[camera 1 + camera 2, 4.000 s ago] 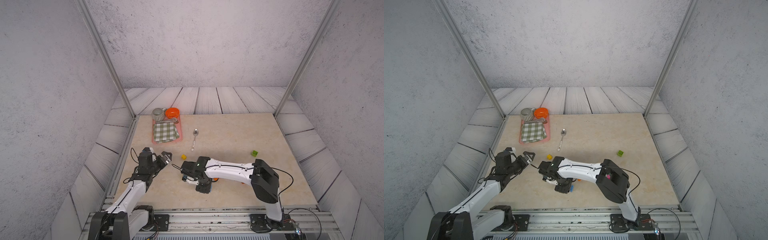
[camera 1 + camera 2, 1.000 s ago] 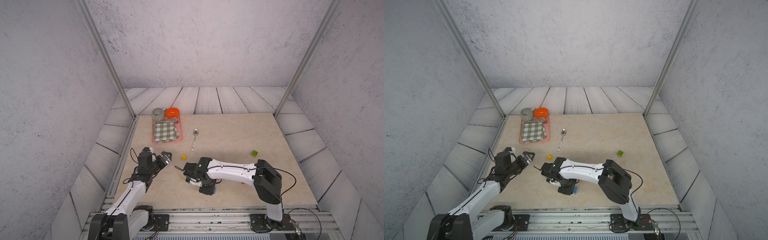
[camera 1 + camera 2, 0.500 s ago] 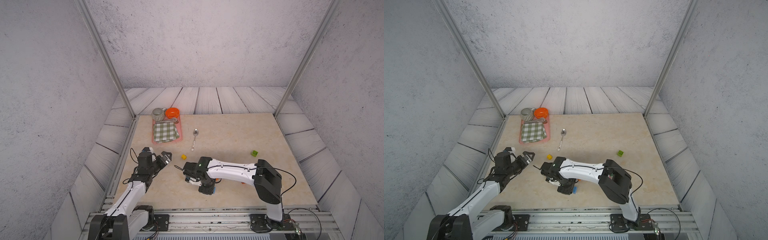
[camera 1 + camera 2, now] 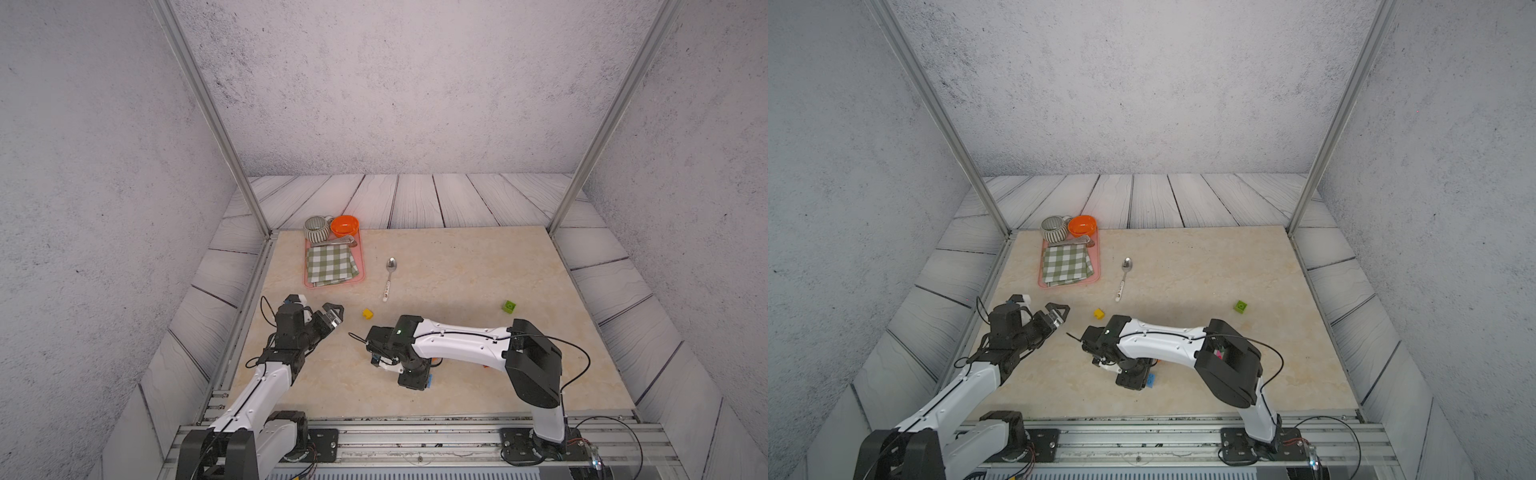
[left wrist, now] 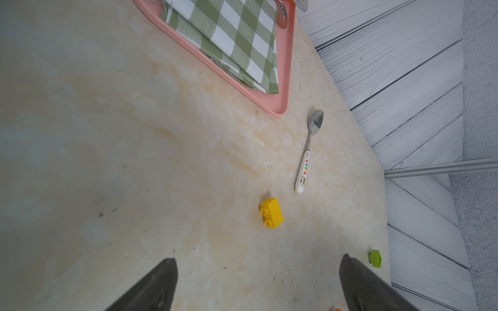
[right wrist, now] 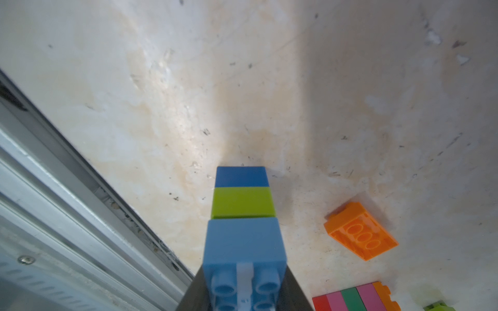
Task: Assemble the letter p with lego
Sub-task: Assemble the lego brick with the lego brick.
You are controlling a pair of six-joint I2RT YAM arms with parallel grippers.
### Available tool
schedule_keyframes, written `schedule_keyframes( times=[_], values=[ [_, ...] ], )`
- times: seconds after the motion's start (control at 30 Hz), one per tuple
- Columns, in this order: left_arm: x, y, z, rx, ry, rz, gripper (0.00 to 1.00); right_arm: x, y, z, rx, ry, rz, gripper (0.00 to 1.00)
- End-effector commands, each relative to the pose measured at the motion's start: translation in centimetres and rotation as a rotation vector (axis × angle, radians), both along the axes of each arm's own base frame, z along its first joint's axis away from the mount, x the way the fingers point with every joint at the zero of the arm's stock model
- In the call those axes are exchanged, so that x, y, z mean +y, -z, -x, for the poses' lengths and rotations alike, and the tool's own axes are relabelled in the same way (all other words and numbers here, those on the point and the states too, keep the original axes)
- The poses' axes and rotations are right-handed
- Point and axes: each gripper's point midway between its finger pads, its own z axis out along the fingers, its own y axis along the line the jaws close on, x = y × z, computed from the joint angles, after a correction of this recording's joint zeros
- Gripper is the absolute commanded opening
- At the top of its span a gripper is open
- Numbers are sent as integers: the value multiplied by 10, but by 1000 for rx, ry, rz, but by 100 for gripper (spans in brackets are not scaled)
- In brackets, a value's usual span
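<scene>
Clamping blue-lime-blue stack (image 6: 242,204), R gripper (image 6: 244,290) holds it w/ long axis straight out from the fingers. Striped brick row (image 6: 353,299) lies just beside the fingers; orange brick (image 6: 361,231) farther out, same side. L gripper (image 5: 256,285) open, empty, well apart.
</scene>
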Motion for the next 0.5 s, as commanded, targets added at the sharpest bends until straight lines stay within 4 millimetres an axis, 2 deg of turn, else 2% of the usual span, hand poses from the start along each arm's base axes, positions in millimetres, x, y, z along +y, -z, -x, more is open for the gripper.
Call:
schedule_keyframes(
  times=[0.0, 0.17, 0.47],
  values=[
    [3, -1, 1, -9, -4, -11, 98, -19, 19, 9, 47, -32, 69, 0],
    [3, 0, 0, -9, -4, -14, 98, -19, 24, 17, 85, -54, 38, 0],
    [3, 1, 0, -5, -2, -15, 98, -39, 38, 18, 94, -88, 143, 0]
  ],
)
